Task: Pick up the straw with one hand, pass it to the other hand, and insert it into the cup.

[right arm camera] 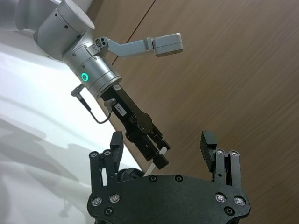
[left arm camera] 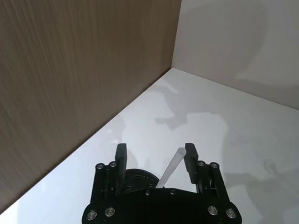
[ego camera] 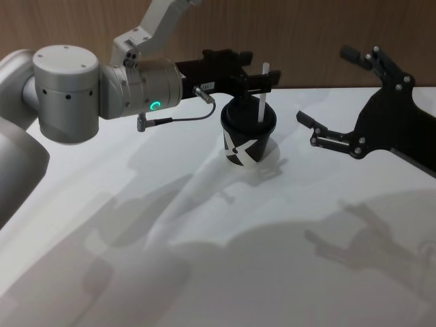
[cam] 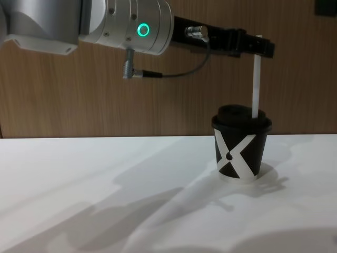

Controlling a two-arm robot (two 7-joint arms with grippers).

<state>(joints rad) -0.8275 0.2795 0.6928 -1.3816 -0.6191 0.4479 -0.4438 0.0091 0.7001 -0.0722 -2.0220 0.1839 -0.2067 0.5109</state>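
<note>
The black cup (ego camera: 246, 139) with its white X mark (cam: 239, 150) stands on the white table. The white straw (ego camera: 261, 102) rises upright from its domed lid (cam: 255, 84). My left gripper (ego camera: 257, 68) reaches in from the left above the cup. Its fingers (left arm camera: 190, 156) are open around the straw's top (left arm camera: 169, 170), which leans close to one finger; the cup's lid (left arm camera: 135, 179) shows below. My right gripper (ego camera: 323, 84) hovers open to the right of the cup, holding nothing, and its fingers (right arm camera: 208, 144) frame the left gripper farther off.
A wood-panelled wall (ego camera: 306, 27) runs close behind the cup. A dark cable with a metal plug (ego camera: 177, 119) loops from the left wrist. The white tabletop (ego camera: 204, 259) stretches wide in front of the cup.
</note>
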